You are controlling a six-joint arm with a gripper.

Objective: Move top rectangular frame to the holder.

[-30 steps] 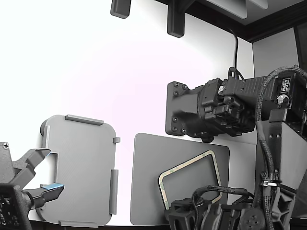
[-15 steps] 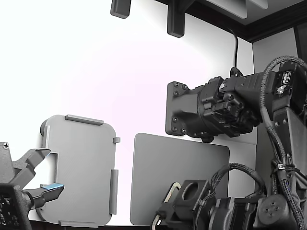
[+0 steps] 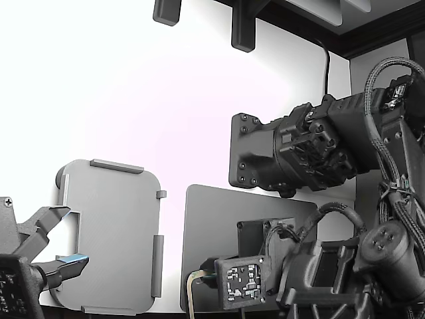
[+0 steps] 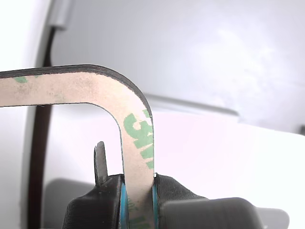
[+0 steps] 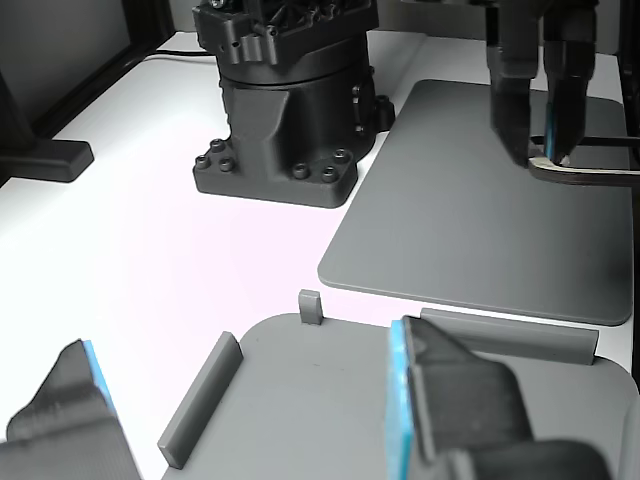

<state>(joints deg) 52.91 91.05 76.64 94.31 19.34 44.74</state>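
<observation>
The top rectangular frame (image 4: 95,88) is a thin beige strip with green print and a dark edge. My gripper (image 4: 138,195) is shut on it, blue pads pressing both faces just below a rounded corner. In the other view my gripper (image 5: 535,135) hangs above the dark grey mat (image 5: 470,220) with the frame (image 5: 585,172) held clear of it. In the exterior view only a thin edge of the frame (image 3: 189,296) shows, beside my gripper (image 3: 207,279). The holder (image 3: 113,232), a light grey tray with raised tabs, lies at the exterior view's left; it is also near in the other view (image 5: 330,390).
A second arm's gripper (image 3: 56,249) with blue pads stands open over the holder's near edge. A black robot base (image 5: 285,100) stands beside the mat. My arm's cables and links (image 3: 392,219) fill the exterior view's right.
My arm lifted the frame off the dark mat and swung toward the exterior view's left. The frame stayed roughly flat. The second arm stayed still.
</observation>
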